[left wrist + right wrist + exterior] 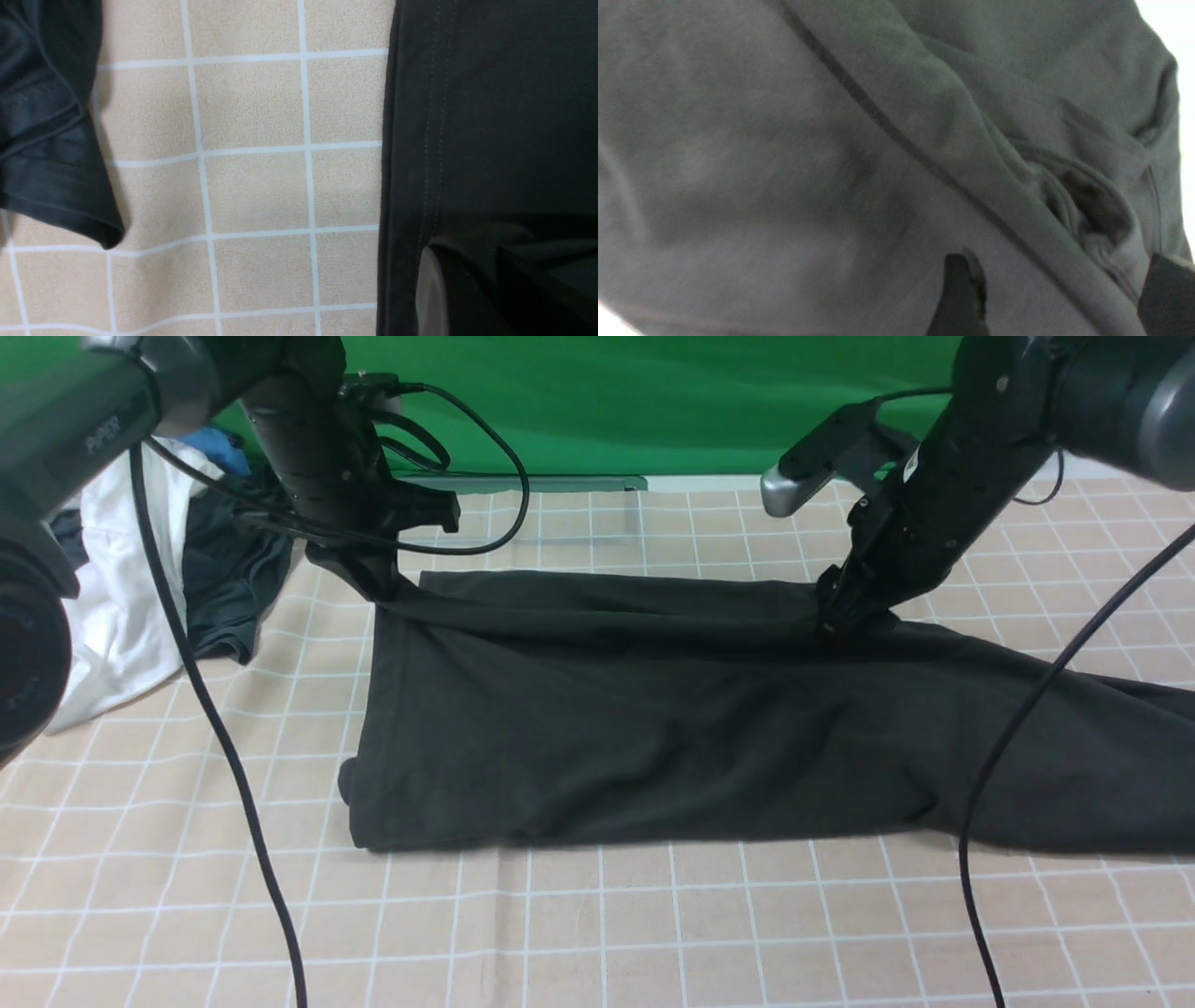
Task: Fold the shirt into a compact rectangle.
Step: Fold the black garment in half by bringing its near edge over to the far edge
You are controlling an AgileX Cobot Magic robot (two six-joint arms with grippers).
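Observation:
The charcoal-black shirt (653, 728) lies as a long folded band across the checked table, and its print is hidden. My left gripper (381, 590) is at the shirt's far left corner, where the cloth rises into it. In the left wrist view the stitched hem (434, 140) runs past one dark grey finger (429, 289), and fabric is draped over the jaws. My right gripper (829, 621) is at the shirt's far edge. Its dark fingers (962, 294) stand wide apart, with a fold of the shirt (887, 121) lying between them.
A white garment (121, 616) and a smaller dark grey garment (229, 579) are piled at the far left; the grey one (46, 140) lies about two tiles from the shirt's hem. Black cables (233, 775) hang over the checked cloth (653, 933). A green backdrop (653, 401) closes the far side.

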